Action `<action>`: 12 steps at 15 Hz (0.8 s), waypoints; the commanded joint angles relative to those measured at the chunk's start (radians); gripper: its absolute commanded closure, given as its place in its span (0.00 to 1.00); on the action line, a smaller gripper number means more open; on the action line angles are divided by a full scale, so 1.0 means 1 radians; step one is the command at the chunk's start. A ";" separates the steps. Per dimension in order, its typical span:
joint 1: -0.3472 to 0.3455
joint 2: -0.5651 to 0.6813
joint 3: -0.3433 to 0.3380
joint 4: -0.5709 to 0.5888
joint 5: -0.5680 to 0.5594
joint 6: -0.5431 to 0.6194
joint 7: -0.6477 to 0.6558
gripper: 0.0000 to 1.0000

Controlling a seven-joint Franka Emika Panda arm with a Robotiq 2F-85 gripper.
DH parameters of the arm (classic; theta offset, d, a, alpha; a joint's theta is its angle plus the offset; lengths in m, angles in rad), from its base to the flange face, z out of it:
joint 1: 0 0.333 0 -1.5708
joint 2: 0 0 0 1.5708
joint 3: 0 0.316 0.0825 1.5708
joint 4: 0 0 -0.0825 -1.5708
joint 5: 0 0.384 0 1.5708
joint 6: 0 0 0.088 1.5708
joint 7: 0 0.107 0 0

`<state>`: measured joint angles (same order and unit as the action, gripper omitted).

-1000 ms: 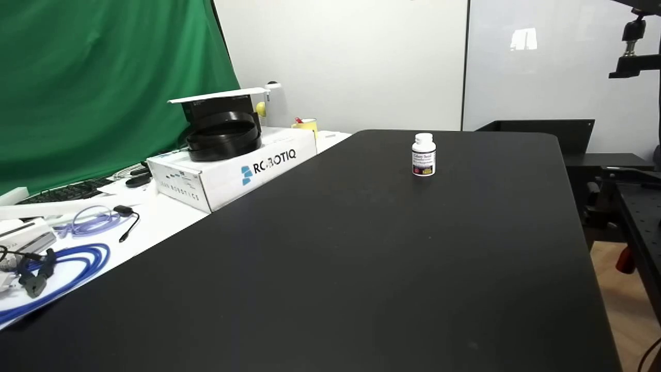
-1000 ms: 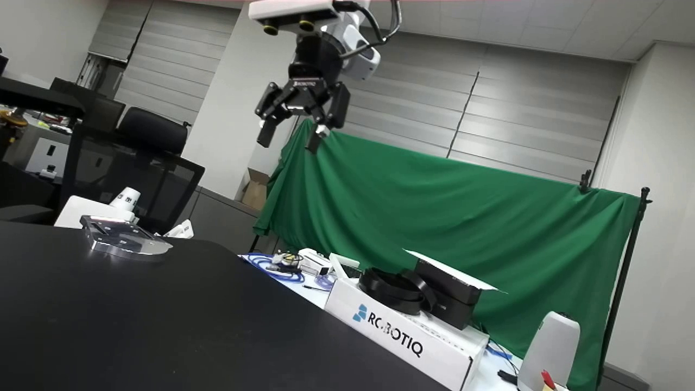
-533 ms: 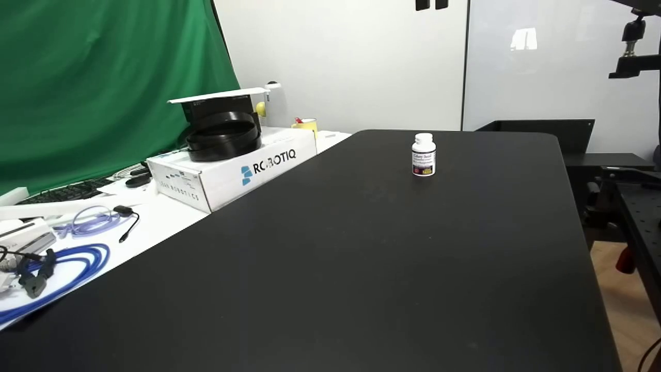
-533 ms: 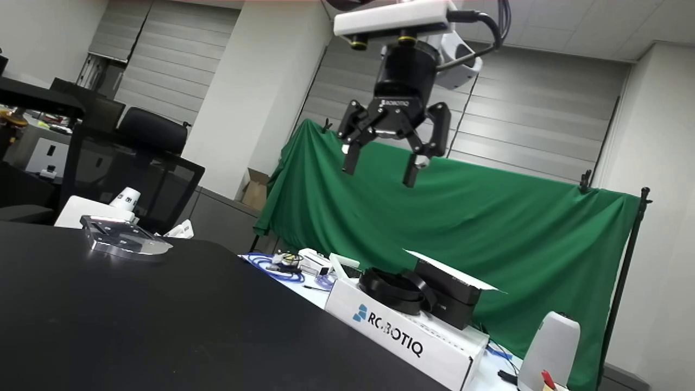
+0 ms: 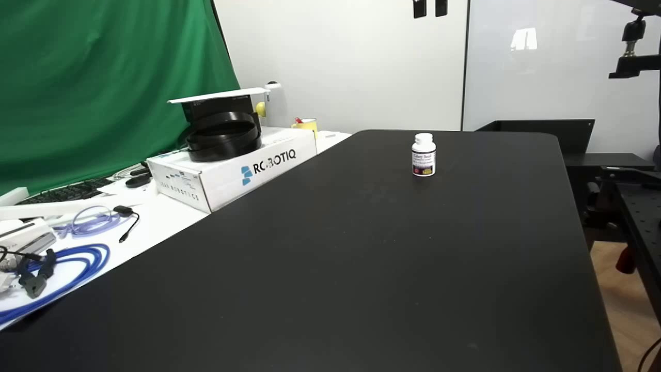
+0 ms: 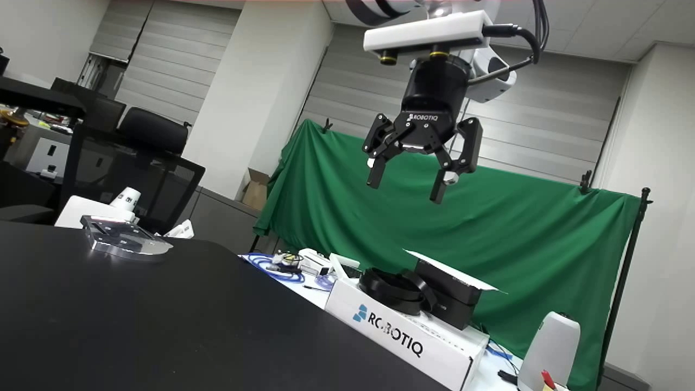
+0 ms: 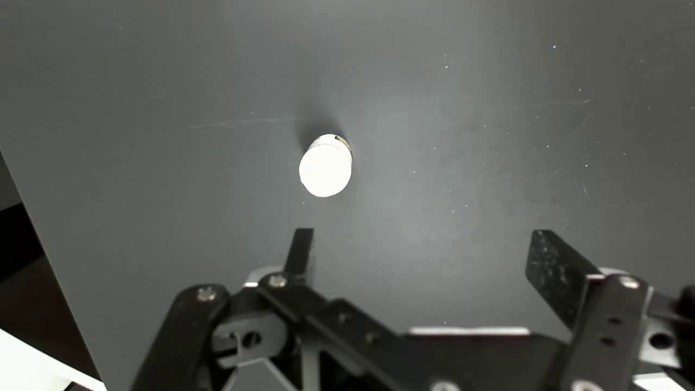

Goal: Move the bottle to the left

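A small white bottle with a white cap and a dark reddish label band stands upright on the black table in an exterior view. In the wrist view the bottle is seen from above, left of centre and ahead of the fingers. My gripper is open and empty. In an exterior view the gripper hangs high in the air with its fingers pointing down. Only its fingertips show at the top edge of an exterior view, well above the bottle. The bottle is out of view where the whole gripper shows.
A long white box with black rings on it stands on the white side table beside the black table. Blue cables lie there too. A clear plate-like part sits on the black table's far corner.
My gripper has moved right and lower in an exterior view, and its fingertips have come into view at the top of an exterior view. The bottle has not moved.
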<state>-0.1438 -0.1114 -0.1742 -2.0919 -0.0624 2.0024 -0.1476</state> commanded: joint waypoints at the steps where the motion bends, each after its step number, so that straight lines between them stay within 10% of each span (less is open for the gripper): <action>1: -0.003 0.020 -0.004 0.015 0.044 0.015 -0.005 0.00; 12: -0.071 0.354 -0.037 0.030 -0.031 0.331 0.010 0.00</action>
<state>-0.2021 0.1586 -0.2054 -2.0942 -0.0686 2.2697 -0.1476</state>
